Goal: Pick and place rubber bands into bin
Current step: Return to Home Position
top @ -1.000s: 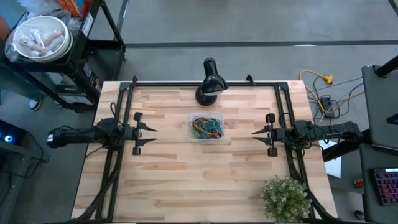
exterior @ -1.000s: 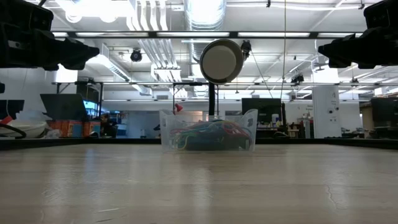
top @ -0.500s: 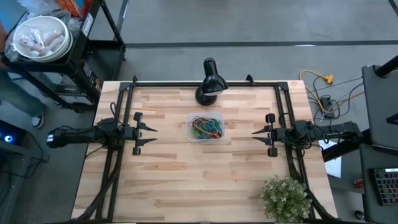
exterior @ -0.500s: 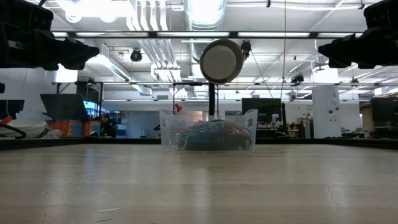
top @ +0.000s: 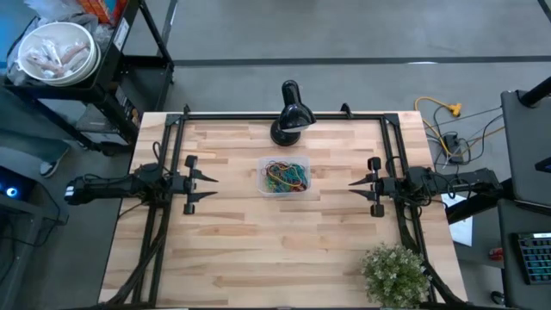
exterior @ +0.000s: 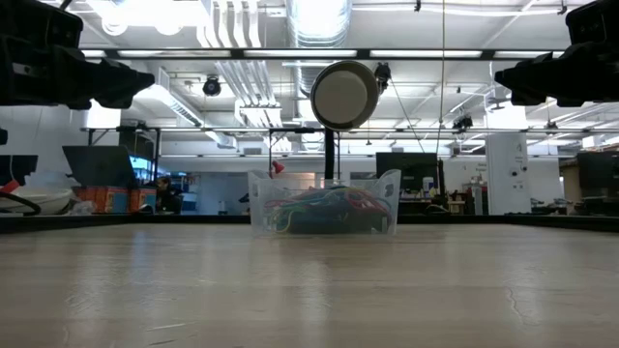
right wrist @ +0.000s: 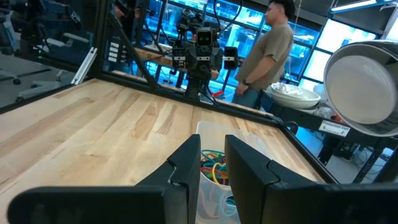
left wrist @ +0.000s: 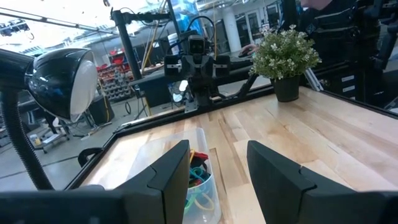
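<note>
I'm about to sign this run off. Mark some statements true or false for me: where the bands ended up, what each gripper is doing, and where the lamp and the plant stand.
1. All the rubber bands in view lie inside the bin. True.
2. The left gripper holds a band. False: its fingers are apart and empty, off to the bin's left.
3. The right gripper hangs over the bin. False: it is off to the bin's right, apart from it, open and empty.
4. The potted plant stands on the right arm's side of the table. True.
5. The lamp stands between the bin and the right gripper. False: it stands at the table's far edge, behind the bin.
</note>
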Robot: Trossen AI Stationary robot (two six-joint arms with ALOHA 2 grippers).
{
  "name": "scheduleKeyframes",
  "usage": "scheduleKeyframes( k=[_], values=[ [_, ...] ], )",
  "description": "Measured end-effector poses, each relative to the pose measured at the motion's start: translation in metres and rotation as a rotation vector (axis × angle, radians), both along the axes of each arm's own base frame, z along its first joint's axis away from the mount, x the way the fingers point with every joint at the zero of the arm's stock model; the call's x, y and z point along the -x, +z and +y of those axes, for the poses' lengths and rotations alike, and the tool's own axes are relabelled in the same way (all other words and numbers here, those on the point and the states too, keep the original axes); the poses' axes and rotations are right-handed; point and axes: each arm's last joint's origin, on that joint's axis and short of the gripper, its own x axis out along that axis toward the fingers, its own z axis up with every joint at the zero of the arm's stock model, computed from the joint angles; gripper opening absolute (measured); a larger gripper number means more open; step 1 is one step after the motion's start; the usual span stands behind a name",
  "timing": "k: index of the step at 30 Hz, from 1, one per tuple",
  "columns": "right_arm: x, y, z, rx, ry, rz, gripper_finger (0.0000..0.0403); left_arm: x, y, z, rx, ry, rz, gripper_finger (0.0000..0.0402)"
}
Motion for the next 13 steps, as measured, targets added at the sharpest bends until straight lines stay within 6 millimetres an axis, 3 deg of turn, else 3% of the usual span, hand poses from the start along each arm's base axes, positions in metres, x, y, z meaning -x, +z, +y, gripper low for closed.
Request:
scheduleKeyframes(
  k=[13],
  values=[
    [0.0, 0.0, 0.0, 0.0, 0.0, 0.0, 0.0068, -0.0003, -0.0004, 0.0, 0.0, 0.0, 0.005, 0.0146]
  ],
)
